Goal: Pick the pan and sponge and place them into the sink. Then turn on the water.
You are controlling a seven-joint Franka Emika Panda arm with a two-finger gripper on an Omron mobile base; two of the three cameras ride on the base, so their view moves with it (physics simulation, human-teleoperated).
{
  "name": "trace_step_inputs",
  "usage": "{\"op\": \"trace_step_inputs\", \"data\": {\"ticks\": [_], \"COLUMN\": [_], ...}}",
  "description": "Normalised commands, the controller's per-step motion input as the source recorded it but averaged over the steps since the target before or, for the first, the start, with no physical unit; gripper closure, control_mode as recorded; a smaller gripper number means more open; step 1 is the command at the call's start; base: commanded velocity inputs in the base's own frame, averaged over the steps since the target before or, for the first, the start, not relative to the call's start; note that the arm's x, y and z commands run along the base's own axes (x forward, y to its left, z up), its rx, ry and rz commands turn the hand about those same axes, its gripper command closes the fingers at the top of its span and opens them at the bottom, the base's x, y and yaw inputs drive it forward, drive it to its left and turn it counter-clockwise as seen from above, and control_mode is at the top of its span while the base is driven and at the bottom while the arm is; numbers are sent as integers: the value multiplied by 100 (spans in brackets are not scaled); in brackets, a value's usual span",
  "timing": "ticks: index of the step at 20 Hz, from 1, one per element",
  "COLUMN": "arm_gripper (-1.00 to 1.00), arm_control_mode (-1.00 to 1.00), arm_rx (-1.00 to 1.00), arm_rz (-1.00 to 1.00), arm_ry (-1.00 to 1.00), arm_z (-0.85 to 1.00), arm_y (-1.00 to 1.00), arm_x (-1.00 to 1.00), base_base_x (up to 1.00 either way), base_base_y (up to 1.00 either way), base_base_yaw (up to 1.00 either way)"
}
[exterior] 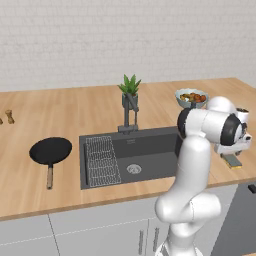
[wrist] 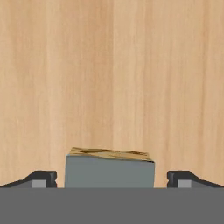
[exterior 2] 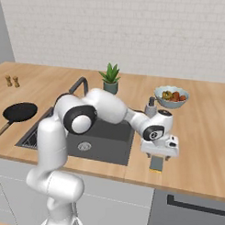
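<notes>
The grey sponge [exterior: 232, 161] [exterior 2: 156, 164] lies on the wooden counter to the right of the sink [exterior: 150, 147] [exterior 2: 111, 139], near the front edge. My gripper [exterior: 232, 154] [exterior 2: 158, 157] [wrist: 111, 179] hangs straight over it, pointing down and open. In the hand view the sponge [wrist: 109, 168] sits between the two fingertips [wrist: 41, 178] with a gap on each side. The black pan [exterior: 50, 150] [exterior 2: 20, 112] rests on the counter to the left of the sink, its wooden handle toward the front. Water is out of view at the faucet [exterior: 127, 119] [exterior 2: 78, 85].
A wire rack [exterior: 102, 161] fills the sink's left side. A potted plant [exterior: 130, 92] [exterior 2: 110, 77] stands behind the faucet. A bowl of fruit [exterior: 191, 97] [exterior 2: 171, 96] sits at the back right. Two small shakers [exterior: 9, 117] [exterior 2: 12, 81] stand far left.
</notes>
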Motion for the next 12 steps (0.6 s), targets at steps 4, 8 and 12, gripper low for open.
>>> {"op": "trace_step_inputs", "data": {"ticks": [4, 8, 12], "arm_gripper": [-100, -100, -100], "arm_control_mode": [-100, -100, -100], "arm_rx": [0, 0, 0], "arm_rz": [3, 3, 3], "arm_ry": [8, 5, 5], "arm_z": [-34, -30, -45], "arm_y": [-6, -5, 0], "arm_x": [0, 0, 0], "base_base_x": [0, 0, 0], "base_base_y": [0, 0, 0], "base_base_yaw": [0, 0, 0]}}
